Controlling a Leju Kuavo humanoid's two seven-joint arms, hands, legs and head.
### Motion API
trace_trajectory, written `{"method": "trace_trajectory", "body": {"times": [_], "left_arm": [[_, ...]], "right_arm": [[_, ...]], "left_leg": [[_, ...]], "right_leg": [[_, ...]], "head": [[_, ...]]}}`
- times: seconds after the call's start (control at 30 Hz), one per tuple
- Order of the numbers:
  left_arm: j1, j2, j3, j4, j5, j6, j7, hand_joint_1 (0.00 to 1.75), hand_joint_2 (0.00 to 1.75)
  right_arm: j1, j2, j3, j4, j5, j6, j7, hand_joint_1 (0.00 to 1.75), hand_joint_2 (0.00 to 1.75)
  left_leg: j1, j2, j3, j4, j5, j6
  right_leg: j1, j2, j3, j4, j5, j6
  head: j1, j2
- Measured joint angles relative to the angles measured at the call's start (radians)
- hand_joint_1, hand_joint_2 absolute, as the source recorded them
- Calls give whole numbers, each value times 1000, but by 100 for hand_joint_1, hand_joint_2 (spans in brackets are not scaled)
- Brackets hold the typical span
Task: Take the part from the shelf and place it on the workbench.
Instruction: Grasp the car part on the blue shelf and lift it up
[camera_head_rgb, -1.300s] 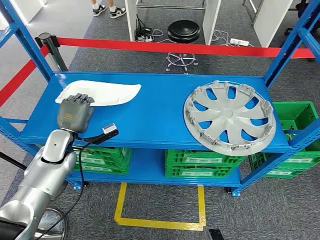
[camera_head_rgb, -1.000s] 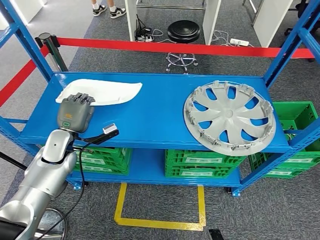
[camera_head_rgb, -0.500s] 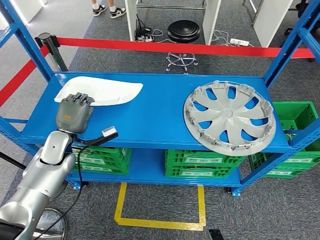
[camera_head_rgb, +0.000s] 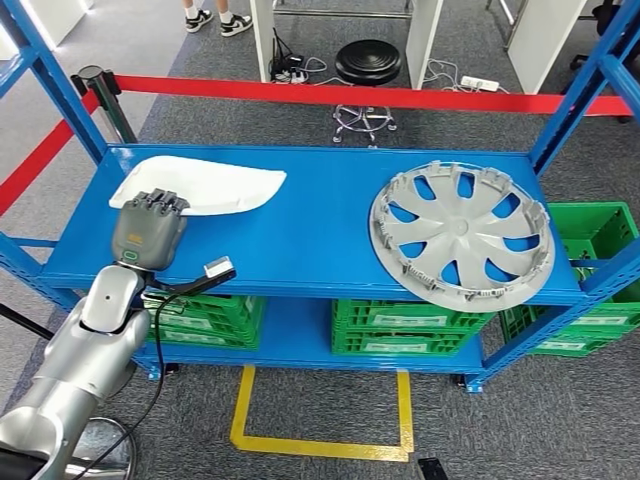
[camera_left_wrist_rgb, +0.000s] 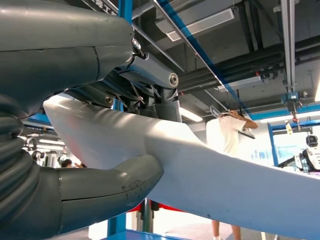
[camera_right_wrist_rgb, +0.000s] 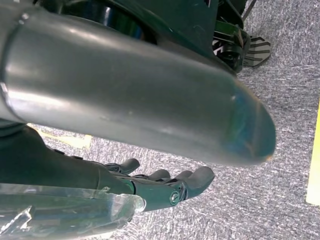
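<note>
Part (camera_head_rgb: 204, 185) between L fingers (camera_head_rgb: 162, 200), thumb.

The white, elongated curved part (camera_head_rgb: 204, 185) is held above the blue shelf's (camera_head_rgb: 317, 230) left end, its near end gripped by the left hand (camera_head_rgb: 147, 228).

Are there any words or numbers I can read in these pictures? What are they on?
No text reads clearly.
Green crates under the shelf: white labels, too small to read.
Back of the left hand: small orange mark and green dot, too blurred to read.
Small tag on the cable at the wrist: no legible print.
White part and hubcap: no writing visible.
</note>
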Motion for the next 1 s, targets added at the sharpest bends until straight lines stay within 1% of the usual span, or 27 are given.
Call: {"method": "trace_trajectory", "body": {"times": [0.03, 0.07, 0.1, 0.13, 0.17, 0.23, 0.27, 0.3, 0.33, 0.37, 0.4, 0.43, 0.47, 0.5, 0.57, 0.6, 0.63, 0.67, 0.73, 0.77, 0.8, 0.83, 0.87, 0.9, 0.93, 0.97, 1.0], "left_arm": [[2, 1, 0, -2, 0, 1, 0, 124, 175], [5, 3, 0, -4, 1, 2, 0, 124, 175], [7, 4, 0, -7, 1, 3, 0, 124, 175], [9, 4, 0, -9, 1, 4, 0, 124, 175], [11, 5, 0, -11, 2, 5, 0, 124, 175], [18, 7, 0, -11, 4, 7, 0, 124, 175], [24, 8, 0, -11, 4, 7, 0, 124, 175], [30, 10, 0, -11, 5, 7, 0, 124, 175], [36, 11, 0, -12, 6, 8, 0, 124, 175], [41, 14, 0, -12, 9, 9, 0, 124, 175], [44, 17, 0, -12, 12, 10, 0, 124, 175], [46, 22, 0, -13, 15, 13, 0, 124, 175], [48, 27, 1, -14, 18, 16, 0, 124, 175], [51, 32, 1, -16, 22, 19, 0, 124, 175], [57, 41, 2, -18, 26, 24, 0, 124, 175], [61, 45, 3, -19, 27, 25, -1, 124, 175], [64, 48, 4, -19, 27, 26, -3, 124, 175], [66, 50, 6, -19, 27, 27, -5, 124, 175], [69, 51, 9, -19, 27, 28, -10, 124, 175], [71, 51, 10, -19, 27, 28, -11, 124, 175], [73, 51, 10, -19, 27, 29, -12, 124, 175], [76, 51, 10, -19, 27, 29, -14, 124, 175], [77, 51, 11, -19, 27, 31, -14, 124, 175], [78, 51, 12, -19, 27, 32, -15, 124, 175], [78, 51, 14, -20, 27, 34, -15, 124, 175], [78, 51, 15, -22, 27, 37, -16, 124, 175], [77, 51, 17, -23, 27, 39, -16, 124, 175]], "right_arm": [[0, 0, 0, 0, 0, -1, 1, 0, 0], [0, 0, 1, 0, 1, -1, 2, 0, 0], [0, 0, 2, 0, 2, -2, 3, 0, 0], [-1, 0, 3, 0, 2, -3, 4, 0, 0], [-1, 0, 4, 0, 3, -4, 4, 0, 0], [0, 0, 6, 0, 5, -6, 7, 0, 0], [1, 0, 6, 0, 7, -7, 9, 0, 0], [1, 0, 6, 0, 10, -8, 12, 0, 0], [2, 0, 7, 0, 13, -10, 14, 0, 0], [1, 0, 8, 0, 16, -11, 16, 0, 0], [-1, 0, 10, 0, 18, -13, 17, 0, 0], [-2, 1, 13, 0, 21, -14, 18, 0, 0], [-4, 2, 16, 0, 23, -15, 19, 0, 0], [-5, 3, 19, 1, 25, -16, 19, 0, 0], [-7, 5, 23, 1, 28, -19, 19, 0, 0], [-8, 5, 24, 1, 29, -20, 19, 0, 0], [-9, 5, 25, 1, 29, -21, 18, 0, 0], [-10, 5, 26, 1, 29, -21, 18, 0, 0], [-12, 4, 28, 1, 29, -21, 16, 0, 0], [-13, 4, 30, 1, 29, -21, 15, 0, 0], [-13, 4, 31, 1, 29, -21, 14, 0, 0], [-13, 4, 31, 1, 29, -21, 12, 0, 0], [-13, 4, 32, 1, 29, -20, 10, 0, 0], [-14, 4, 32, 1, 29, -20, 8, 0, 0], [-14, 4, 32, 1, 28, -19, 6, 0, 0], [-15, 4, 33, 1, 28, -17, 3, 0, 0], [-16, 4, 34, 1, 27, -16, 2, 0, 0]], "left_leg": [[-1, 0, 0, -1, 1, 4], [1, 1, 2, -6, 4, 9], [4, 3, 4, -13, 8, 13], [7, 5, 7, -20, 11, 17], [11, 7, 9, -25, 13, 19], [13, 9, 10, -26, 14, 20], [14, 9, 10, -26, 13, 20], [16, 9, 10, -25, 13, 18], [19, 9, 11, -24, 12, 15], [24, 9, 11, -21, 10, 10], [29, 8, 11, -18, 8, 1], [31, 7, 8, -12, 7, -8], [31, 5, 4, -7, 7, -18], [29, 4, 0, -3, 10, -27], [28, 2, -8, 0, 19, -40], [29, 3, -12, 4, 14, -44], [29, 5, -20, 21, -2, -47], [28, 6, -35, 58, -33, -49], [24, 7, -83, 183, -111, -48], [22, 7, -102, 242, -138, -46], [20, 7, -110, 276, -147, -42], [17, 7, -102, 276, -137, -36], [13, 7, -76, 242, -113, -28], [8, 7, -36, 182, -84, -18], [2, 7, 6, 117, -65, -9], [-3, 7, 40, 60, -55, -2], [-7, 7, 61, 21, -54, 2]], "right_leg": [[-2, 0, 1, -1, 1, 4], [-2, 0, -1, -1, -1, 7], [-1, -1, -5, 6, -7, 11], [-1, -2, -18, 29, -23, 14], [-1, -3, -41, 75, -48, 17], [-5, -4, -111, 209, -100, 24], [-7, -4, -143, 264, -110, 27], [-10, -4, -162, 288, -100, 31], [-13, -5, -164, 272, -70, 36], [-17, -6, -148, 220, -25, 42], [-21, -6, -125, 158, 12, 50], [-23, -5, -101, 104, 38, 55], [-25, -3, -86, 70, 49, 55], [-24, 0, -82, 60, 46, 51], [-24, 4, -89, 59, 46, 31], [-24, 5, -94, 60, 49, 21], [-23, 5, -98, 59, 53, 10], [-23, 5, -103, 57, 59, -1], [-17, 3, -116, 56, 70, -17], [-12, 1, -124, 55, 76, -23], [-8, 1, -131, 56, 81, -27], [-4, 0, -139, 56, 87, -30], [-1, 1, -145, 56, 93, -31], [1, 1, -151, 56, 98, -30], [4, 2, -156, 56, 104, -28], [6, 2, -160, 55, 110, -24], [7, 2, -164, 55, 117, -19]], "head": [[0, 0], [0, 0], [1, 0], [3, 0], [4, 0], [7, 0], [7, 0], [7, 0], [7, 0], [7, 0], [7, 0], [11, 0], [13, 0], [13, 0], [11, 0], [7, 0], [5, 0], [2, 0], [-1, 0], [-2, 0], [-2, 0], [-2, 0], [-1, 0], [-1, 0], [-1, 0], [-1, 0], [-1, 0]]}}
